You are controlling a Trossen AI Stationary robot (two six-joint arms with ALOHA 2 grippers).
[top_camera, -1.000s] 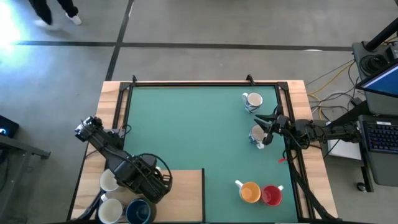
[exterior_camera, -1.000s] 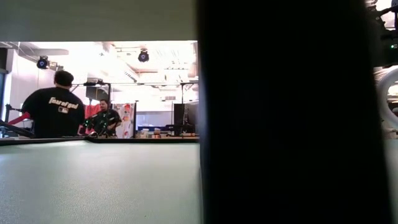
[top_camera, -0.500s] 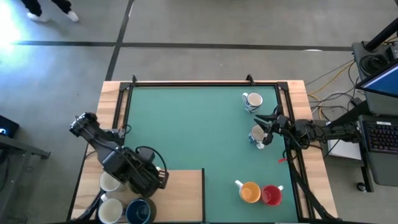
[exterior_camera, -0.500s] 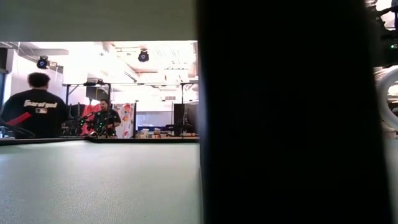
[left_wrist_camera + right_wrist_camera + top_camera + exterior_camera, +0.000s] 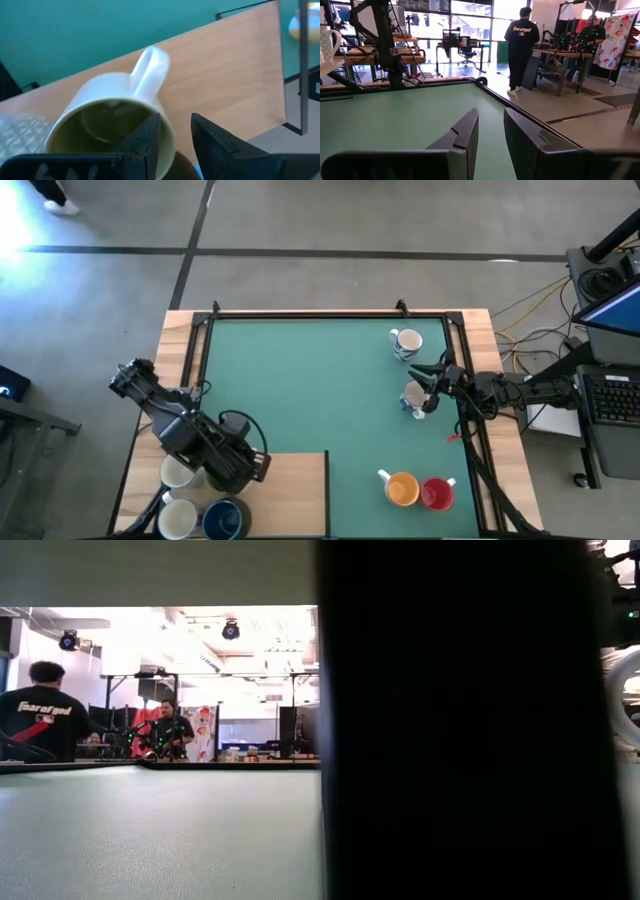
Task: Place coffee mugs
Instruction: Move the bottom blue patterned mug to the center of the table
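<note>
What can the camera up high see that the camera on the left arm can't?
Only the high view shows the whole green table, the right gripper resting by a white mug, another white mug, the red mug, and the blue mug.

Only the left wrist view shows, close up, one finger of the left gripper inside the rim of a cream mug and the other outside it.

Both show the wooden board and the orange mug.
</note>
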